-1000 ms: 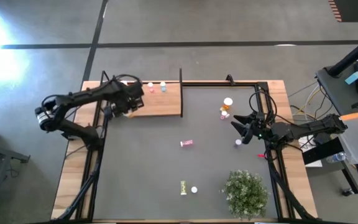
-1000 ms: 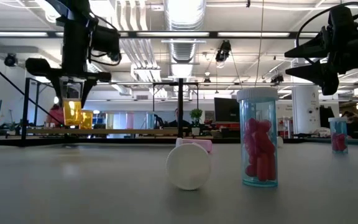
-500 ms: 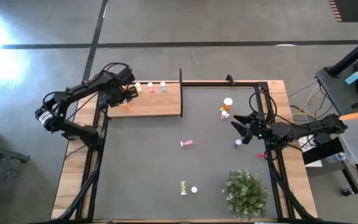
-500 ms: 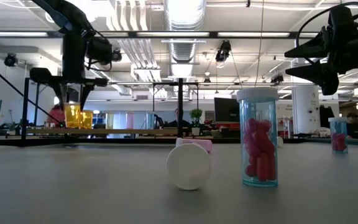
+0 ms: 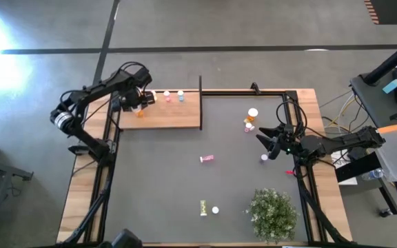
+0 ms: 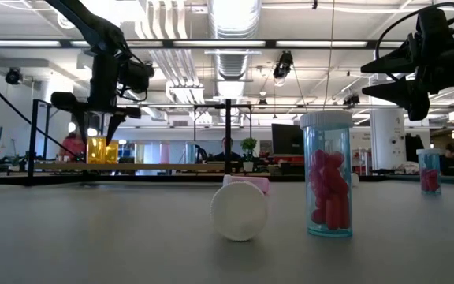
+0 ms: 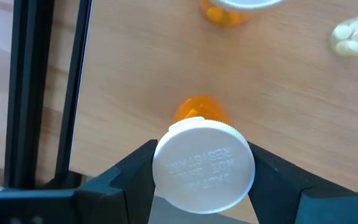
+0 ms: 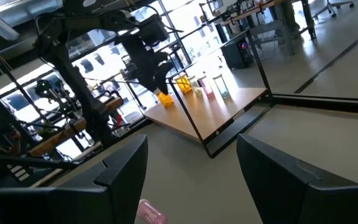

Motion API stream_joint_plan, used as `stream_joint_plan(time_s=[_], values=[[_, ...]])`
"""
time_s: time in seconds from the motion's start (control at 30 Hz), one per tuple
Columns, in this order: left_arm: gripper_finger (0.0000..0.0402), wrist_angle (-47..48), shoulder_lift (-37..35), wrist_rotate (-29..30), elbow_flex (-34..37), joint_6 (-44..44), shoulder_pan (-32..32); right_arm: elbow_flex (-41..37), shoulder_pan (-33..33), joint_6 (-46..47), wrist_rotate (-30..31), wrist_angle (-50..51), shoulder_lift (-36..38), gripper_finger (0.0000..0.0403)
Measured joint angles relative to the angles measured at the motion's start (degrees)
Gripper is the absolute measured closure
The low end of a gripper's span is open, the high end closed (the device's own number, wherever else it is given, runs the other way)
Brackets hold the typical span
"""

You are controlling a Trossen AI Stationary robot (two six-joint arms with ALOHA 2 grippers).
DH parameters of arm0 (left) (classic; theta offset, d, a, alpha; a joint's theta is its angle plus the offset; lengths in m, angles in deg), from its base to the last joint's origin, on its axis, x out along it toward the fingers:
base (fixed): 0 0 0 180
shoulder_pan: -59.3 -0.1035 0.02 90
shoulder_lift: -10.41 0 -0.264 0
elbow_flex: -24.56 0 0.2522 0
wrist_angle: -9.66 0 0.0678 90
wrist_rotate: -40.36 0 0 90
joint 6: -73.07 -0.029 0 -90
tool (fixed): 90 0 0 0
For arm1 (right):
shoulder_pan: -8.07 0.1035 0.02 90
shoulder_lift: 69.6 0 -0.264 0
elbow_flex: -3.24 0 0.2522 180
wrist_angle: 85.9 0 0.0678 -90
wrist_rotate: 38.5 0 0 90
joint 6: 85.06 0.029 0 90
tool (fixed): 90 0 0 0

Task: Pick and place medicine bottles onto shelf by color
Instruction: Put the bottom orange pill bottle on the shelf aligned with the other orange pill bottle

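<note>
While the left gripper (image 7: 204,177) hangs over the flat light-brown wooden shelf (image 5: 178,117) with its dark fingers either side of an orange pill bottle with a white cap (image 7: 204,163), I'd call this roughly a third done, maybe a bit more. That bottle stands upright on the board near its outer end; from the wrist view I honestly can't tell if the fingers are pinching the cap or have just let go, though the low view shows the bottle's base down at board level. A second orange bottle (image 7: 232,9) sits just beyond it, so the orange group looks started, and the high view shows three more small bottles (image 5: 167,96) lined up along the shelf's far edge. Left to sort on the dark grey mat (image 5: 157,193): a pink bottle (image 5: 207,159) lying on its side mid-table, a yellow-green one (image 5: 203,207) near the front edge with an upright white-capped blue one beside it, an orange pair (image 5: 251,120) toward the back right, and one small bottle (image 5: 264,159) near the right gripper (image 5: 265,146). That one waits above the mat, fingers partly open and holding nothing. A green bushy plant (image 5: 273,213) sits at the front right.
</note>
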Motion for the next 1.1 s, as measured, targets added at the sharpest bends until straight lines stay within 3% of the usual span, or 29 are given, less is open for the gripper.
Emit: stream_joint_plan(time_s=[1.1], values=[[0.0210,-1.03,0.06,2.32,-1.12,-7.79,-2.06,0.00,-0.01,0.01,0.00,0.00,0.00,0.0165]])
